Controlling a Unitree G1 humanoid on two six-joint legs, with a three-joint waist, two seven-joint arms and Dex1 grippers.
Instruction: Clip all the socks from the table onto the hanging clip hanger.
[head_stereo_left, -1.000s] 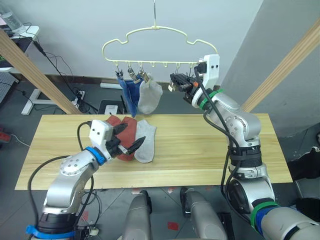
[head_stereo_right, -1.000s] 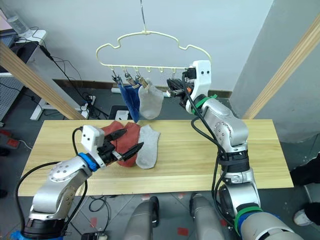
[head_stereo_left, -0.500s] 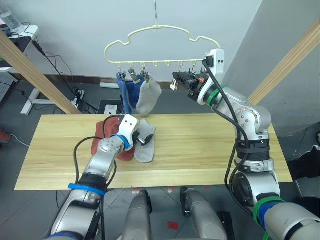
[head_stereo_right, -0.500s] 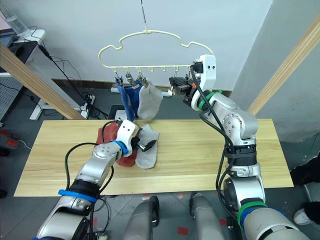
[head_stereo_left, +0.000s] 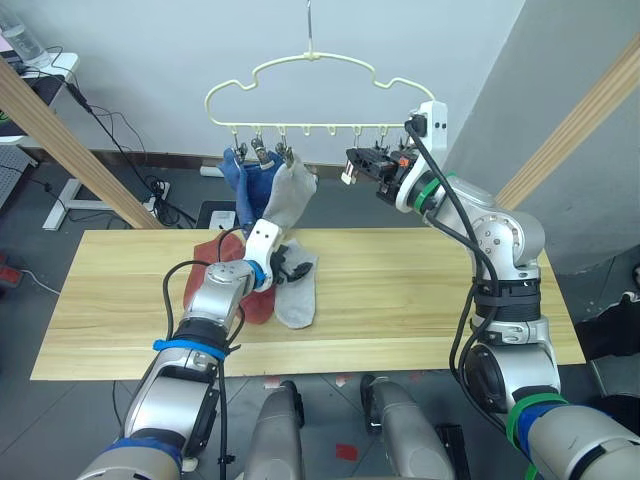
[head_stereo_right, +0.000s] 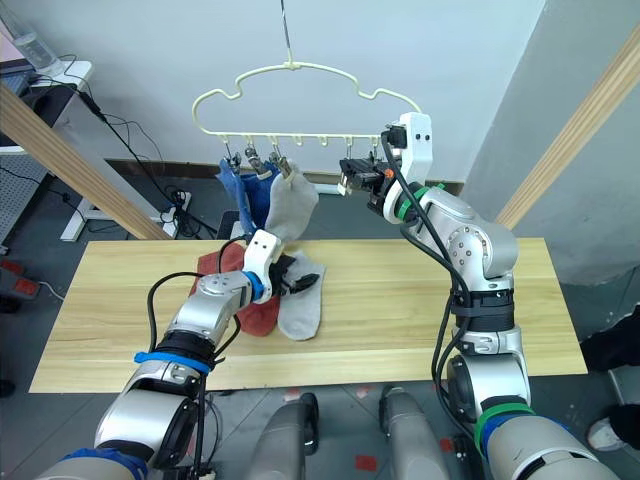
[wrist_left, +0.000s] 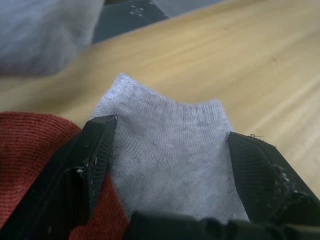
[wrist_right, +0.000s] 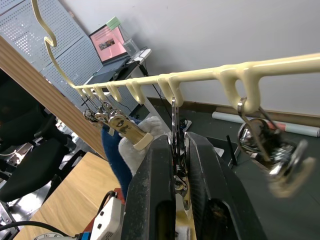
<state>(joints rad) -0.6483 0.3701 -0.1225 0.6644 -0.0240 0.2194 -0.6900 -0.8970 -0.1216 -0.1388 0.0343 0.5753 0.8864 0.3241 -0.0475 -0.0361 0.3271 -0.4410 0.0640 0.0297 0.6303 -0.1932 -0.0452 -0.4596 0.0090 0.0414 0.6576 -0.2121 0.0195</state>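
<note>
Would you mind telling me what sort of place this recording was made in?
Probably a robotics lab or workshop, not a home. The plank table stands on bare grey floor, cables and a power strip trail along the wall, and a laptop sits by a perforated panel.

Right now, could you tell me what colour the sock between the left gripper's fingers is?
Light grey; the sock shows best in the left wrist view.

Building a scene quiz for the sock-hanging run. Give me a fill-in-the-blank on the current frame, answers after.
1. The left pincer straddles the cuff of a ____ sock lying on the table.
2. The right pincer is shut on a metal ____ of the clip hanger.
3. Beside the hanging light grey sock hang ____ socks.
4. The sock beside the left pincer on the table is ____.

Missing words: light grey; clip; blue; rust-red
</note>
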